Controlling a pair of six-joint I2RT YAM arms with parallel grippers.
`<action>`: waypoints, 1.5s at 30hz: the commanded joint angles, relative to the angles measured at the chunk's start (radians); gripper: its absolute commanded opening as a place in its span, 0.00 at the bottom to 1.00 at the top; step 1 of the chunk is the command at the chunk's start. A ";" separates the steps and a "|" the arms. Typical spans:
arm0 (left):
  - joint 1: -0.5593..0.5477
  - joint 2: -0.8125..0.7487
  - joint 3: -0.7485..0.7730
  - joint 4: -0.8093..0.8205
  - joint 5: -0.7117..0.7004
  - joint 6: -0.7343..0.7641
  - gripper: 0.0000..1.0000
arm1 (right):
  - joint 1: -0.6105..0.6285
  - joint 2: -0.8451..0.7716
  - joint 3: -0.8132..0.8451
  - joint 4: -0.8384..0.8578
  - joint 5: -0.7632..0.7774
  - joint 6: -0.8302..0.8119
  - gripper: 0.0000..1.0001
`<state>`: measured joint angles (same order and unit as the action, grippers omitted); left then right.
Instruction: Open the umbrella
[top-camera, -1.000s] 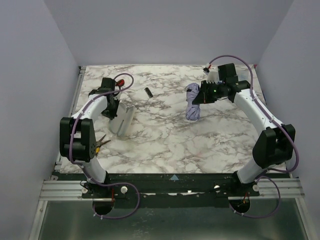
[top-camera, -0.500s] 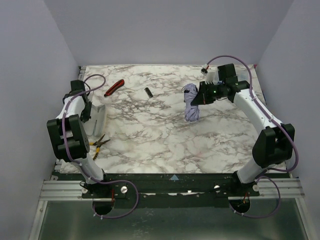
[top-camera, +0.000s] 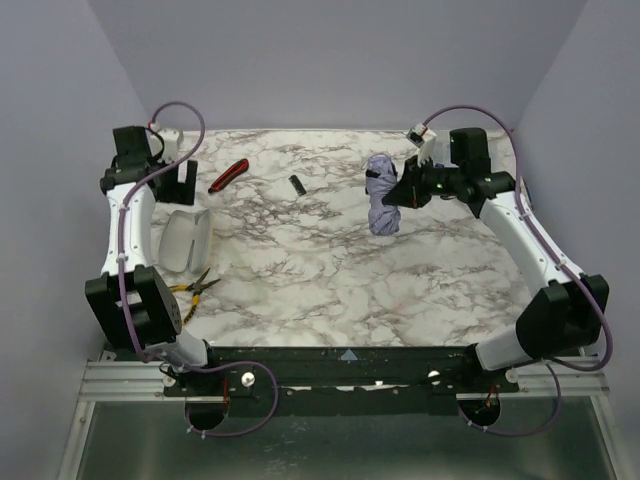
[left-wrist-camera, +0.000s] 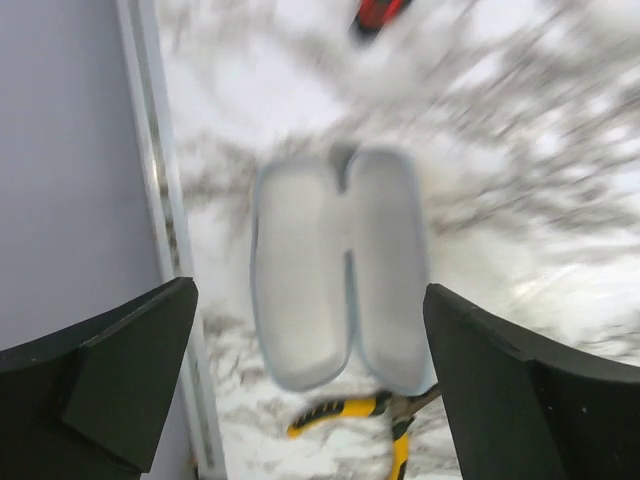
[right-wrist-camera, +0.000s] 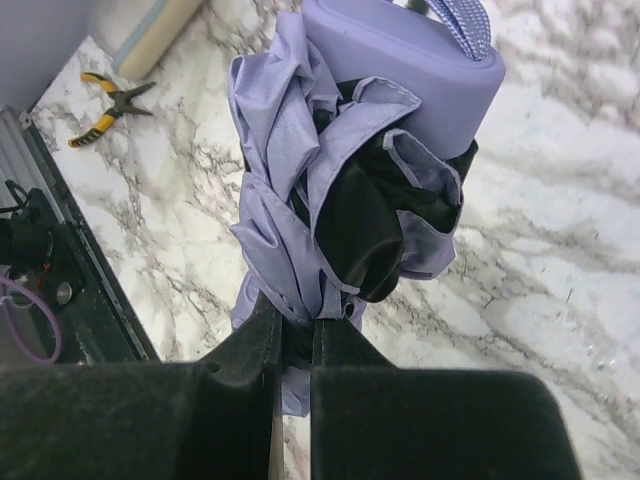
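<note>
Right gripper (right-wrist-camera: 296, 335) clamps furled umbrella (right-wrist-camera: 300, 190) mid-length, handle end toward far wall.

**Six Loose Things, Two Grippers, One Table**

There was one folded lavender umbrella (top-camera: 382, 195). There was one pale case (top-camera: 186, 240), lying open in two halves. One pair of yellow-handled pliers (top-camera: 193, 288), one red-handled tool (top-camera: 228, 176), one small black object (top-camera: 297, 184) and one clear plastic box completed the count. One marble table (top-camera: 340, 290) carried them. The grippers numbered two: the left gripper (top-camera: 183, 180) and the right gripper (top-camera: 402, 190).
</note>
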<state>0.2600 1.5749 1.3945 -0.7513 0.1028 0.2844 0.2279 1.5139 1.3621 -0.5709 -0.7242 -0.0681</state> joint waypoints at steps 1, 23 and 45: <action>0.000 -0.139 0.203 -0.008 0.519 -0.022 0.99 | 0.000 -0.144 -0.067 0.258 -0.119 -0.043 0.00; -0.634 -0.310 0.165 0.008 0.962 0.231 0.64 | 0.295 -0.397 -0.132 -0.009 -0.047 -0.893 0.00; -0.832 -0.292 0.129 0.040 0.669 0.022 0.39 | 0.384 -0.464 -0.217 0.034 0.123 -1.011 0.00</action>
<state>-0.5594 1.2629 1.5082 -0.7208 0.8188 0.3630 0.5861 1.0885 1.1557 -0.5808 -0.6262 -1.0340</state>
